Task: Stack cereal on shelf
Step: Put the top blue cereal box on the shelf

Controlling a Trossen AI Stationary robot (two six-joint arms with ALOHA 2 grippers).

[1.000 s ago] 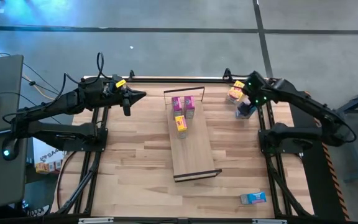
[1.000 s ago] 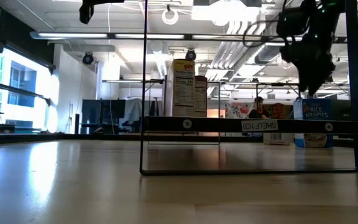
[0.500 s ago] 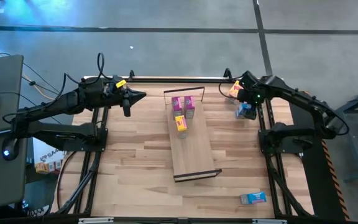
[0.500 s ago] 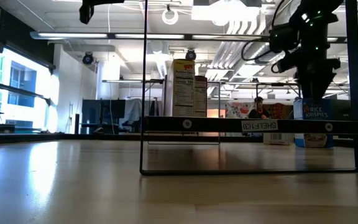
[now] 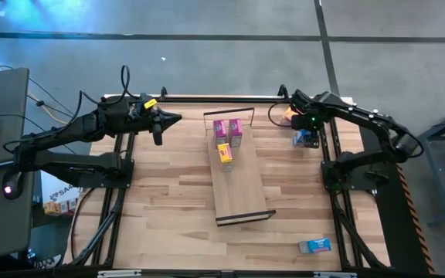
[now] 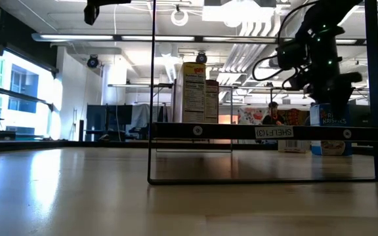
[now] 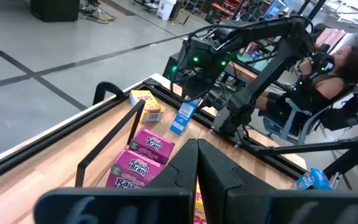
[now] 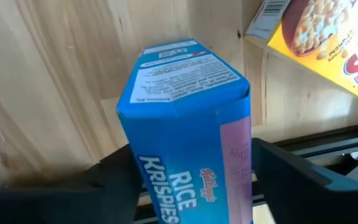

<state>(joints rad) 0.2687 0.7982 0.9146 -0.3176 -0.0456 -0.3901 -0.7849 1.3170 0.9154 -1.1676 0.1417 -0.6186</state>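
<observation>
The shelf (image 5: 239,181) holds two pink boxes (image 5: 228,129) and a yellow box (image 5: 225,152) at its far end. The right gripper (image 5: 306,136) straddles an upright blue box (image 8: 188,118) near the table's far right corner, fingers (image 8: 303,171) wide on either side; whether they touch it I cannot tell. Another yellow box (image 8: 319,40) lies beside it. A second blue box (image 5: 314,245) lies near the front right. The left gripper (image 5: 172,118) hovers pinched closed, empty.

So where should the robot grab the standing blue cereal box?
Best guess: by its two broad faces, near the top, coming down from above. The blue box stands upright on the table with its sides clear, and the right hand already has fingers on either side.
</observation>
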